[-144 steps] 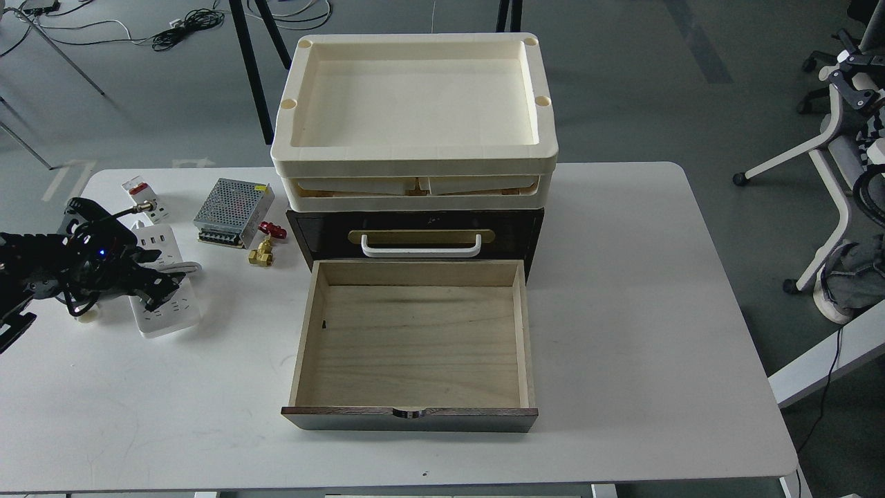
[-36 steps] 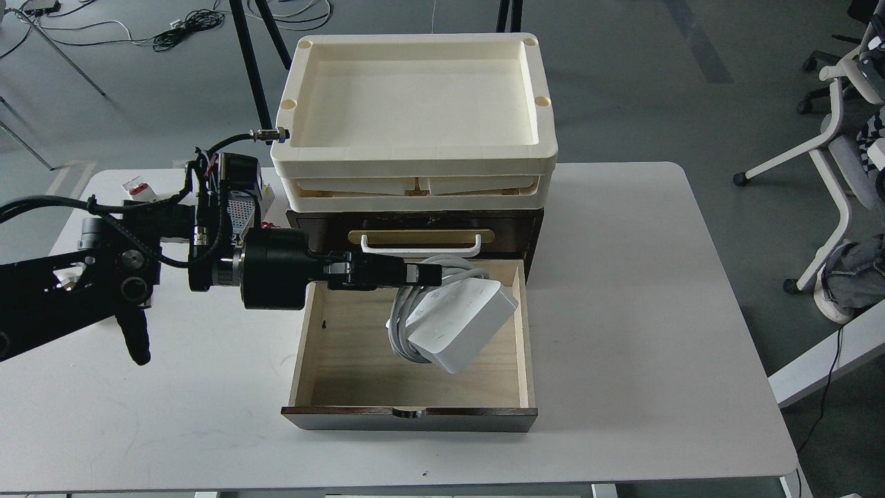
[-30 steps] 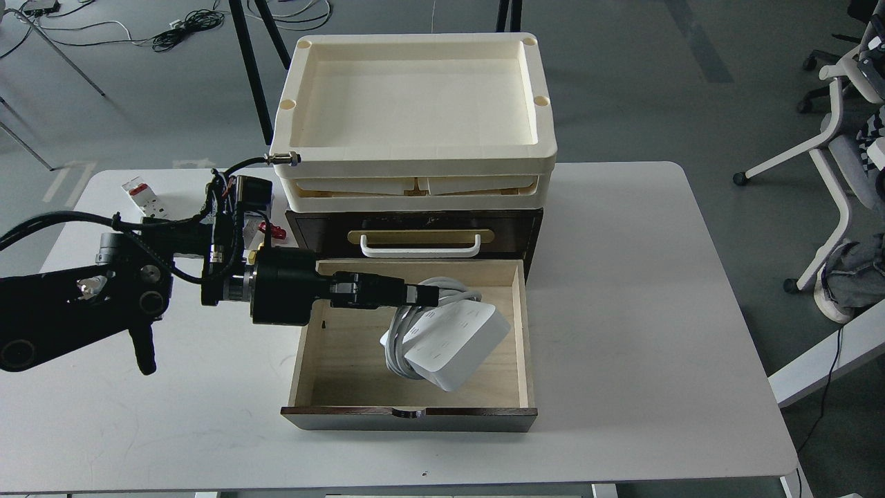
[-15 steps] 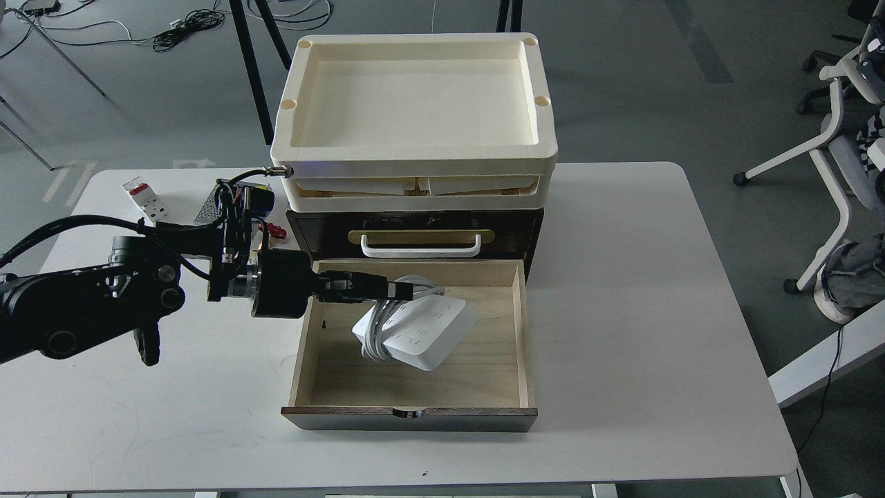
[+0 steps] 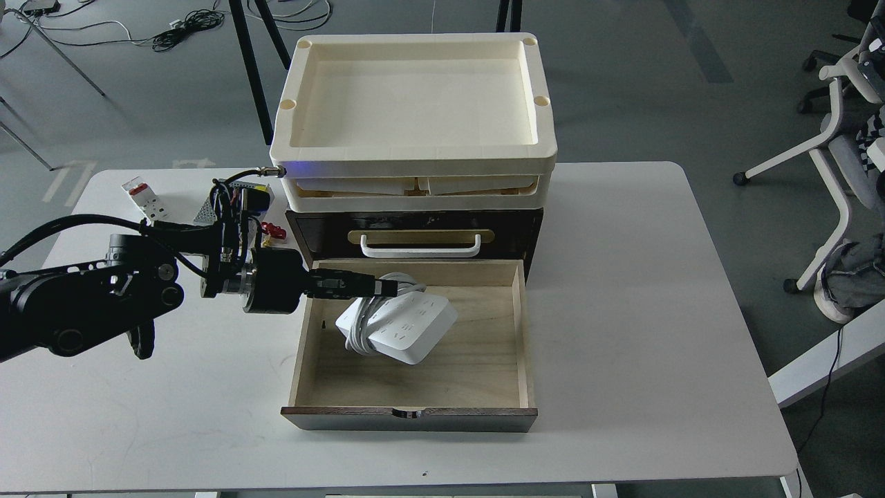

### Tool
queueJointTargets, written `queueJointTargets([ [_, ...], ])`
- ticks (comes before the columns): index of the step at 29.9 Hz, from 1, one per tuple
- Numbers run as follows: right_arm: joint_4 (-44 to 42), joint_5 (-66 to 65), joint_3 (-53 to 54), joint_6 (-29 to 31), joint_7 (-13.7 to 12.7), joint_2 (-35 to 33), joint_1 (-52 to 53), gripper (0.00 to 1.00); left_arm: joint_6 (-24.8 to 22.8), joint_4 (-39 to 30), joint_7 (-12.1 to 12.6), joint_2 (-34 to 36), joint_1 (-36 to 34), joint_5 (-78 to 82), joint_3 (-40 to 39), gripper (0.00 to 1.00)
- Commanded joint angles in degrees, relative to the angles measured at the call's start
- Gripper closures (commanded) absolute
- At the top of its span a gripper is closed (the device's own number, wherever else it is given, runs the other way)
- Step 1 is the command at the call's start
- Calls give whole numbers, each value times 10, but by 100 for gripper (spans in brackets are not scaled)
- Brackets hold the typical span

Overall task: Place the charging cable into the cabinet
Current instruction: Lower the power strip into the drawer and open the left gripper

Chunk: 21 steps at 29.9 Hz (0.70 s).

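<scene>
The charging cable (image 5: pixel 404 330), a white power strip with its cord wound around the middle, hangs tilted low inside the open bottom drawer (image 5: pixel 408 416) of the dark brown cabinet (image 5: pixel 534 228). Whether it touches the drawer floor I cannot tell. My left gripper (image 5: pixel 387 286) reaches in over the drawer's left wall and is shut on the strip's upper end, at the cord winding. The upper drawer, with a white bar handle (image 5: pixel 420 246), is closed. My right gripper is out of view.
Two stacked cream plastic trays (image 5: pixel 415 155) sit on top of the cabinet. A small white block with a red top (image 5: pixel 142 195), a perforated metal box (image 5: pixel 206 213) and a red-handled valve (image 5: pixel 274 232) lie at the back left, partly behind my arm. White table (image 5: pixel 622 311); chair (image 5: pixel 840 138) at right.
My left gripper picked the strip up from the table's left side and carried it over the open drawer. In the last second it moved left and down, lowering the strip into the drawer.
</scene>
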Motion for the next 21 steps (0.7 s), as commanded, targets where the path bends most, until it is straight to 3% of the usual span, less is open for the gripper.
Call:
queueJointTargets([
  [1,0,0,0,0,0,0,0,1,2,0,0,0,1,0,1,100],
  [21,0,0,0,0,0,0,0,1,17,20,0,5,0,20,0,100],
])
